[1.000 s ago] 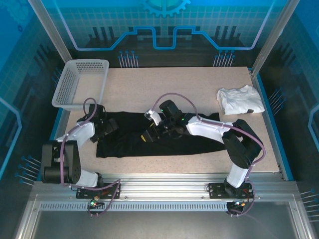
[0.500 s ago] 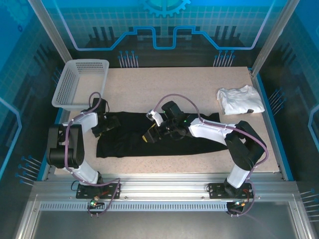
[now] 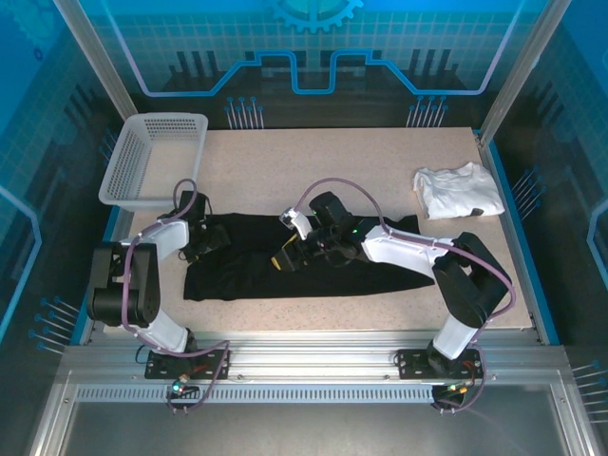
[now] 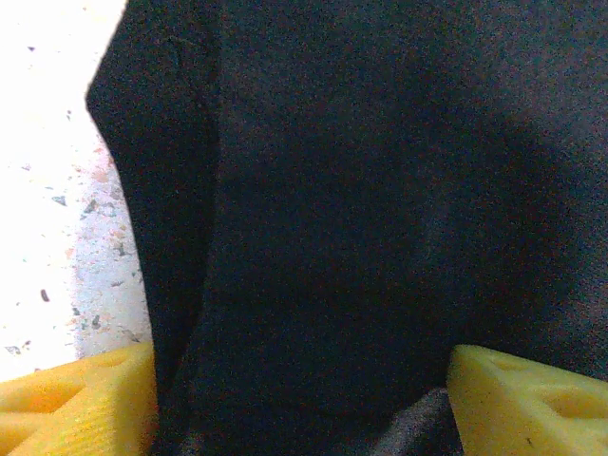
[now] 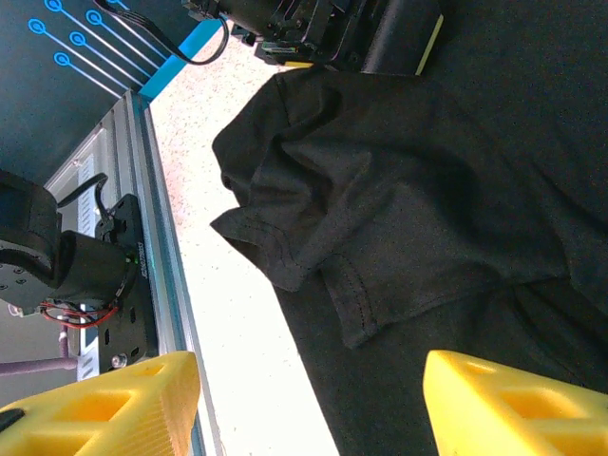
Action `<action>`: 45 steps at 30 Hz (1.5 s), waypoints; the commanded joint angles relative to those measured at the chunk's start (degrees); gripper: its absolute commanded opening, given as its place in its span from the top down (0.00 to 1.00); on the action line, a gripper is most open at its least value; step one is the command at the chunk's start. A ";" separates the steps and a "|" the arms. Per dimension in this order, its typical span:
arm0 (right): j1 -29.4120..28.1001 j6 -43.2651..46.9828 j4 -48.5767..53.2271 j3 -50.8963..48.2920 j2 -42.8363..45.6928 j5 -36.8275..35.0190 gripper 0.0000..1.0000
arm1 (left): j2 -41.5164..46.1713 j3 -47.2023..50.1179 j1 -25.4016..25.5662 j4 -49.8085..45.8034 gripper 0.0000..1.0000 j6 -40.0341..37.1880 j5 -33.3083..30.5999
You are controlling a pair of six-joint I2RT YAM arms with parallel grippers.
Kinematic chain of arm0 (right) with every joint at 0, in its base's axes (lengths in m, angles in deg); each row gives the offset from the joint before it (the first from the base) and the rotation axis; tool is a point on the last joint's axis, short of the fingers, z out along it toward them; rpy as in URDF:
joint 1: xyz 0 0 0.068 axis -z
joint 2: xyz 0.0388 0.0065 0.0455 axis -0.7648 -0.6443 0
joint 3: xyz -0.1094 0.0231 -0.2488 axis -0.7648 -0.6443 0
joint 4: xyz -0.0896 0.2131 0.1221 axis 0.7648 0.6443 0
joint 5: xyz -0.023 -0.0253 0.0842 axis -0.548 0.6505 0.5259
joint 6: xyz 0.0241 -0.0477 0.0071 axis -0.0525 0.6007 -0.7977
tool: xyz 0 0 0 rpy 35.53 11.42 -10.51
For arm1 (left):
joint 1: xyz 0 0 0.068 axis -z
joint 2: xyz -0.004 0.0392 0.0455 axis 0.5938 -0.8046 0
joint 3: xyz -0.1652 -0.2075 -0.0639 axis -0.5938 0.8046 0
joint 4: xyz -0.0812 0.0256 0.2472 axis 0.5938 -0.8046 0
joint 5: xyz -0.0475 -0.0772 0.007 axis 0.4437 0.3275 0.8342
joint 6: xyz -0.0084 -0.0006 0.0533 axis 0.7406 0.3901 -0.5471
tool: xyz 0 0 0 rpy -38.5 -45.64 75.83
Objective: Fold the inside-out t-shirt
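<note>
The inside-out t-shirt [image 3: 249, 275] lies flat across the middle of the table [image 3: 332, 161] as a long black band, running from near the left edge to under the right arm's forearm, with only its plain dark face showing. The left gripper [image 3: 201, 237] sits low at the shirt's left end; in the left wrist view its yellow fingers [image 4: 81, 399] stand apart on either side of the black cloth [image 4: 361, 209], one over the pale tabletop at the shirt's edge and the other over the fabric, and whether they press on the cloth cannot be told. The right gripper [image 3: 290, 255] hovers over the middle of the shirt, pointing toward the left arm; the right wrist view shows its fingers [image 5: 513, 399] spread wide with nothing between them, above a rumpled short sleeve [image 5: 332, 218] with a stitched hem that lies folded over the body of the shirt. A white mesh basket [image 3: 152, 157] stands at the far left corner, and a small crumpled white garment [image 3: 458, 190] lies at the far right, well apart from the shirt
</note>
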 commanded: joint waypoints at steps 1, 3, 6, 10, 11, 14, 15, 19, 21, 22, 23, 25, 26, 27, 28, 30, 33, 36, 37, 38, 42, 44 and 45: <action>0.33 -0.80 -0.39 -1.06 2.11 -0.71 0.36 | -2.78 1.13 1.56 1.57 0.25 0.30 11.35; 0.32 -0.85 -0.34 -1.15 2.05 -0.96 0.36 | -2.52 1.37 1.70 1.78 0.25 0.41 11.01; 0.35 -1.10 -0.42 -1.12 1.81 -0.98 0.36 | -2.08 1.74 1.86 2.20 0.25 0.86 10.57; 0.31 -1.12 -0.08 -0.96 1.64 -1.26 0.36 | 0.64 3.05 2.26 3.81 0.33 0.85 10.38; 0.31 -1.11 -0.12 -0.93 1.70 -1.35 0.36 | 1.06 3.12 2.35 3.95 0.33 0.98 10.35; 0.33 -1.10 -0.16 -0.81 1.31 -1.42 0.36 | -0.80 2.21 2.40 3.40 0.34 0.70 12.05; 0.32 -1.22 -0.20 -0.63 1.03 -1.33 0.36 | -1.97 1.92 2.44 3.68 0.35 0.95 13.63; 0.32 -1.30 -0.25 -0.55 0.62 -1.30 0.36 | -3.72 1.19 3.99 4.45 0.51 1.04 15.71; 0.33 -1.29 -0.25 -0.60 0.53 -1.56 0.36 | -4.26 0.83 4.37 4.85 0.61 0.78 15.96; 0.37 -1.31 -0.20 -0.59 0.50 -1.53 0.36 | -4.68 0.55 4.36 5.03 0.67 0.69 16.33; 0.35 -1.16 -0.06 -0.47 0.42 -1.50 0.36 | -5.03 0.48 4.38 5.25 0.73 0.69 16.65; 0.32 -1.21 0.23 -0.36 0.42 -1.55 0.36 | -5.48 0.25 4.38 5.68 0.83 0.61 16.80; 0.36 -1.13 0.36 -0.36 0.53 -1.67 0.36 | -5.59 0.24 4.39 5.93 0.87 0.51 16.95; 0.37 -1.09 0.45 -0.35 0.65 -1.80 0.36 | -5.51 0.23 4.38 6.28 0.91 0.46 17.15; 0.33 -0.93 0.61 -0.39 0.79 -2.00 0.36 | -5.21 0.45 4.38 6.83 0.96 0.42 17.36; 0.33 -0.64 1.27 -0.31 1.00 -2.49 0.36 | -3.85 0.87 4.37 7.84 1.00 0.51 17.39; 0.72 0.05 2.81 0.06 1.86 -3.51 0.36 | 0.45 1.37 4.38 8.83 1.00 1.35 15.96; 2.28 0.65 4.36 -0.01 3.68 -4.51 0.36 | 6.59 1.42 4.38 8.01 1.00 3.02 13.74; 2.99 0.86 4.82 -0.21 4.57 -4.87 0.36 | 8.59 1.14 4.38 6.99 1.00 3.37 12.79; 3.84 0.95 5.15 -0.54 5.52 -5.25 0.36 | 10.63 0.67 4.38 5.63 1.00 3.58 11.63; 7.28 0.73 7.02 -1.69 8.83 -7.60 0.35 | 16.45 -2.88 4.38 -2.39 1.00 2.30 5.05; 9.07 0.71 8.28 -2.34 10.41 -9.09 0.34 | 18.01 -5.59 4.38 -7.51 1.00 0.54 1.86; 9.75 0.71 8.72 -2.56 10.90 -9.66 0.34 | 18.46 -6.73 4.38 -9.47 1.00 -0.19 0.33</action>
